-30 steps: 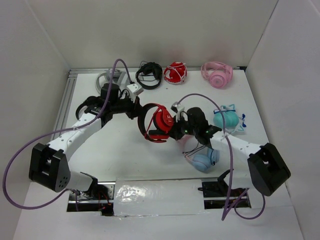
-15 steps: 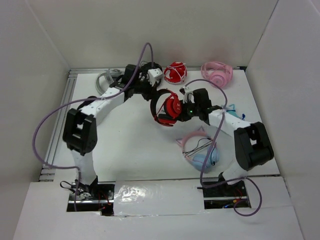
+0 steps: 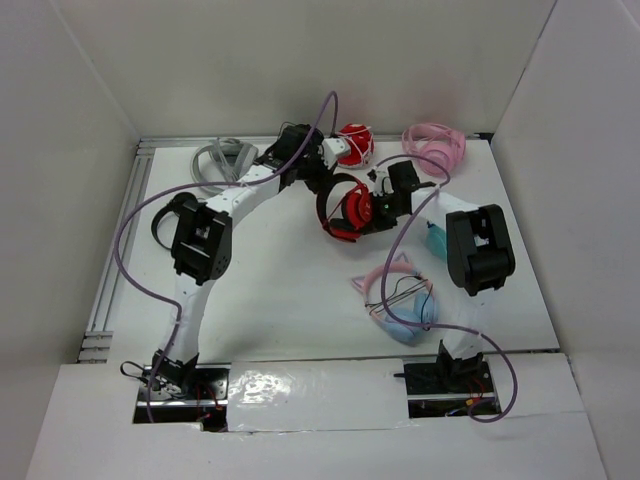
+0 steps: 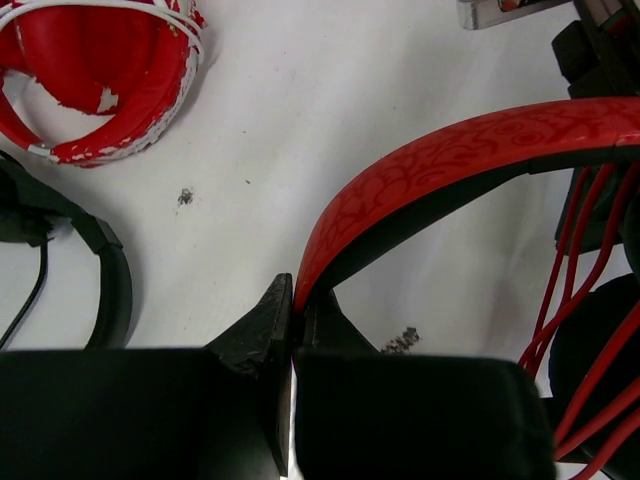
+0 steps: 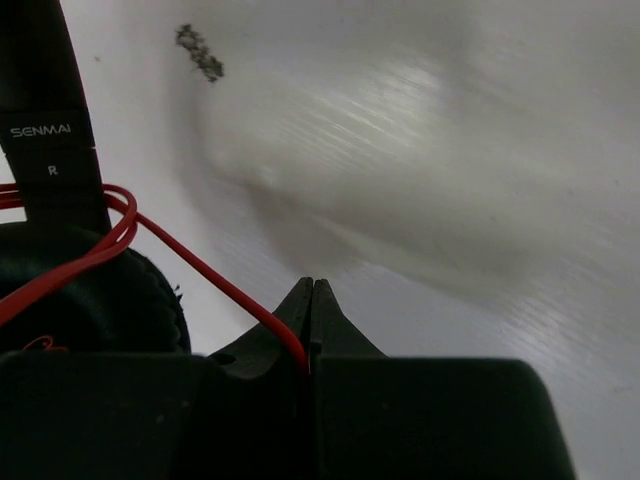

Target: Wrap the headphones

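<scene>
The red headphones (image 3: 347, 208) are held between both grippers near the back middle of the table. My left gripper (image 3: 320, 182) is shut on the patterned red headband (image 4: 450, 150), with the jaws pinched on its curve. Several strands of the thin red cable (image 4: 572, 250) hang across the earcup. My right gripper (image 3: 381, 206) is shut on one cable strand (image 5: 200, 265), which runs from the jaws (image 5: 312, 300) to the black ear pad (image 5: 90, 300) and the slider marked R (image 5: 45, 130).
A folded red pair wound with white cord (image 3: 352, 143) (image 4: 90, 70) lies just behind, and a black pair (image 4: 100, 270) is next to it. Pink headphones (image 3: 435, 148) lie back right, grey ones (image 3: 222, 160) back left, and a blue-and-pink pair (image 3: 400, 300) in front.
Both arms have carried the red headphones from the table's middle toward the back, and the arms are now stretched far forward. Both grips have stayed shut.
</scene>
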Robot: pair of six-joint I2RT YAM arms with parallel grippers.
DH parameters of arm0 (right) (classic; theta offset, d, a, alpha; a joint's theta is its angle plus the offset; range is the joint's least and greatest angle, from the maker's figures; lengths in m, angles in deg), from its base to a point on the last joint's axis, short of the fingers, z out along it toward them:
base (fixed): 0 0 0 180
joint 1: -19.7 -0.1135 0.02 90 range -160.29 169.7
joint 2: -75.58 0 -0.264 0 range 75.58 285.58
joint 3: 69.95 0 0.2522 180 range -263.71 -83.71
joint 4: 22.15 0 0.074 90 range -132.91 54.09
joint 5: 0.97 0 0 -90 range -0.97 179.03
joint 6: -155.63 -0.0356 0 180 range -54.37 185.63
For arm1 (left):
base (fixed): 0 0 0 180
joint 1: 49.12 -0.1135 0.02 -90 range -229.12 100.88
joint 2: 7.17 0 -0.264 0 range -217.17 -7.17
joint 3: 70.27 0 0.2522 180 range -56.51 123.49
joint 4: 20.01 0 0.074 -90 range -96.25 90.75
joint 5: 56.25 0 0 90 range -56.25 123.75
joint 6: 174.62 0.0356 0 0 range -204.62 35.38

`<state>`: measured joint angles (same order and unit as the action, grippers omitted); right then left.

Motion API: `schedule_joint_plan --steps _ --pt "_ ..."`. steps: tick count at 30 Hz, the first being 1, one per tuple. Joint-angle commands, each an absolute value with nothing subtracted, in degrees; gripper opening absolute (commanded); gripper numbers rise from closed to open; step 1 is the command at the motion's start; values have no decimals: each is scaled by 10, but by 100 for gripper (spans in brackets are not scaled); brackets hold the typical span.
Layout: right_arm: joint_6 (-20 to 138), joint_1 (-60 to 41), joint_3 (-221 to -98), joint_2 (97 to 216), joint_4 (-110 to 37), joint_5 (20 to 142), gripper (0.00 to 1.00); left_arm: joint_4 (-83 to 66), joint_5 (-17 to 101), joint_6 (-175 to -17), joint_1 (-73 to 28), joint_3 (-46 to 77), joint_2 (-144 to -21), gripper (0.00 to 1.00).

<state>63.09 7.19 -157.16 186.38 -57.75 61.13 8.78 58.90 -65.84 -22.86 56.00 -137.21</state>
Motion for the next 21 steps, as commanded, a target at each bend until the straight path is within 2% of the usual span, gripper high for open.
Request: schedule_joint_plan --steps 1,8,17,19,20,21 --pt "615 66 -1629 1851 -595 621 1 126 541 -609 -206 577 -1422 0" --pt "578 66 -1685 1914 -638 590 2 147 537 -597 -201 621 -1480 0" --pt "532 71 -1710 1943 -653 587 4 131 532 -601 -201 620 -1502 0" --pt "520 73 -1711 1945 -652 578 4 133 523 -604 -202 625 -1511 9" --pt "518 73 -1711 1946 -653 569 4 131 518 -610 -201 626 -1515 21" --pt "514 73 -1711 1945 -653 566 4 129 516 -611 -202 627 -1515 26"
